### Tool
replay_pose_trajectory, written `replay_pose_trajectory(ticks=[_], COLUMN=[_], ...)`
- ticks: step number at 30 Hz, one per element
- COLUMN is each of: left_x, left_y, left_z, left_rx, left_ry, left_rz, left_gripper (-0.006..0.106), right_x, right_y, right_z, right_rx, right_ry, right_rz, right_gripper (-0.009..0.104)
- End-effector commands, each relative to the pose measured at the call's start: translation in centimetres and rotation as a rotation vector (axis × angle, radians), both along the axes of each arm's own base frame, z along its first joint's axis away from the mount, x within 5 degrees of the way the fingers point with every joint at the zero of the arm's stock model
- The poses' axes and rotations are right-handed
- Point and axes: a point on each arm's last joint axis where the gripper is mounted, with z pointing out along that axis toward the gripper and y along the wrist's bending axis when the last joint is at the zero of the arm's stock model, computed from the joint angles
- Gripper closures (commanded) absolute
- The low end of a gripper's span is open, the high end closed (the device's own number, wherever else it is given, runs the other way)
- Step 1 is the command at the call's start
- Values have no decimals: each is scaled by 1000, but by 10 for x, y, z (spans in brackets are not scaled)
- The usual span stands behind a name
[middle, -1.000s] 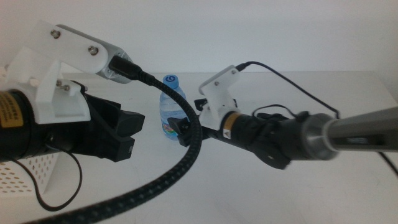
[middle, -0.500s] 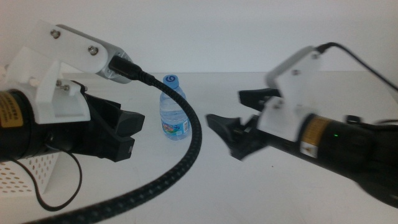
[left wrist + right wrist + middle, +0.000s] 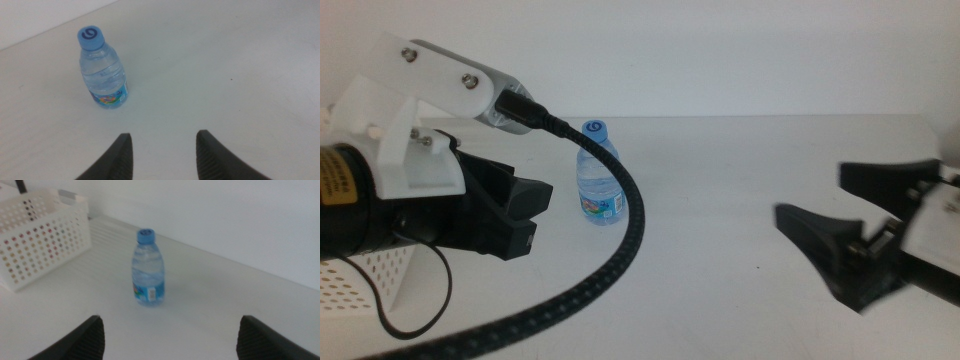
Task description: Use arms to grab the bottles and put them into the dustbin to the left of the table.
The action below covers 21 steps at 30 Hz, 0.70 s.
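On the plain white-grey bench (image 3: pixel 720 200) stands one small clear water bottle with blue cap and blue label (image 3: pixel 598 174), upright, near the far edge and clear of everything. One bottle only is in view; no can and no yellow bottle appear. One white perforated plastic basket (image 3: pixel 37 235) sits on the bench at the left, well apart from the bottle.

Two tools are present. The left black forked tool (image 3: pixel 162 150) hovers near the bottle, jaws parted with nothing between them. The right black forked tool (image 3: pixel 865 235) hangs at the bench's right side, well away, jaws spread wide and empty.

Judgement: the grasp is not yet made. The left tool is better placed; it should straddle the bottle's body below the cap, squarely, closing gently since a light bottle tips easily, then lift clear before carrying to the basket.
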Motion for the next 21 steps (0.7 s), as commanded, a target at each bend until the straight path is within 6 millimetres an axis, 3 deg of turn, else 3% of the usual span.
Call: replay_pose_trajectory(ticks=[1, 7, 21], left_x=[0, 0, 2], left_y=[0, 0, -2], left_z=[17, 17, 22], left_rx=[-71, -71, -110], left_ry=[-81, -81, -137], left_rz=[5, 5, 8], left_gripper=[60, 60, 60], right_x=[-10, -23, -23], right_y=[-8, -18, -19], right_z=[13, 13, 10], right_rx=[-1, -16, 7], right_ry=[-66, -92, -70], right_rz=[0, -3, -9], right_gripper=[15, 16, 16])
